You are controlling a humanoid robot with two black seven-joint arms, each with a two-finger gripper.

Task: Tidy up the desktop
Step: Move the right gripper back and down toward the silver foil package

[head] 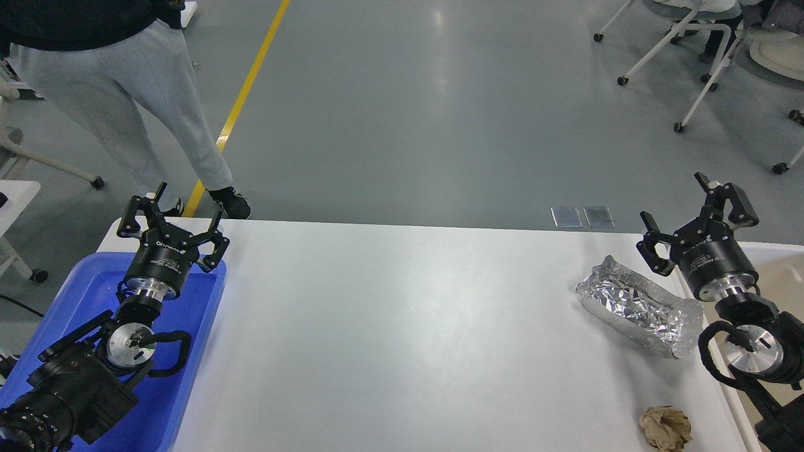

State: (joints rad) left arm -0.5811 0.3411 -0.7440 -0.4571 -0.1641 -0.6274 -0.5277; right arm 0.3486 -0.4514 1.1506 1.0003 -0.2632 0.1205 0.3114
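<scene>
The white desktop (389,326) fills the middle of the head view. A crumpled silver foil container (637,306) lies on its right side. A brown crumpled paper ball (664,428) sits near the front right edge. My left gripper (174,207) hangs open over the far end of the blue tray (191,351), holding nothing. My right gripper (681,207) is open just right of and above the foil container, apart from it and empty.
The blue tray sits at the desktop's left end, a beige-white bin (776,276) at the right end under my right arm. A person in grey trousers (135,94) stands beyond the far left corner. Wheeled chairs (697,56) stand far right on the floor.
</scene>
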